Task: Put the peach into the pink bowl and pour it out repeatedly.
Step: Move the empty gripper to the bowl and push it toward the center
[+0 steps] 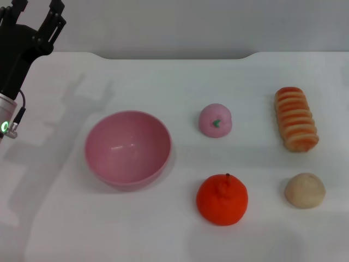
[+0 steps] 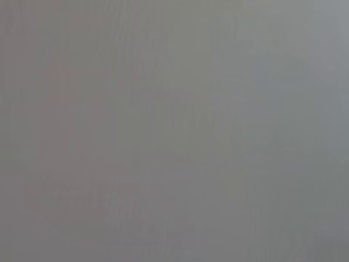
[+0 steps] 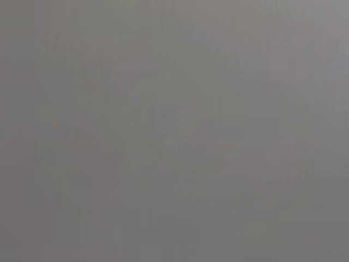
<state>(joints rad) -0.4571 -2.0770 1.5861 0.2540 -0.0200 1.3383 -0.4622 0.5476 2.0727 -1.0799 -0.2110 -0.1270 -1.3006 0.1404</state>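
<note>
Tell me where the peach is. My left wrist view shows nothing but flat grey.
Observer: The small pale pink round toy peach lies on the white table, to the robot's right of the large glossy pink plastic bowl and apart from it.
Operator: Report what the bowl holds.
Observer: Nothing. It stands upright and empty.
Operator: Locate my left gripper.
Observer: The left gripper is at the far left of the head view, beyond the bowl. Its fingers are open and hold nothing.
</note>
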